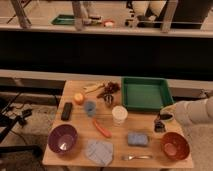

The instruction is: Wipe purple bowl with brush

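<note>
Gripper (160, 123) raised at right bench (120, 152) edge, fingers shut, seemingly on the brush (159, 127), a dark upright shape below; grip unconfirmed; purple bowl (63, 138) sits near-left, well apart; brush likely light, stiff; take it by the handle.

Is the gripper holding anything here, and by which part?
The gripper is shut at the table's right edge, above the orange-brown bowl. Something dark is there; whether it's held can't be told.
</note>
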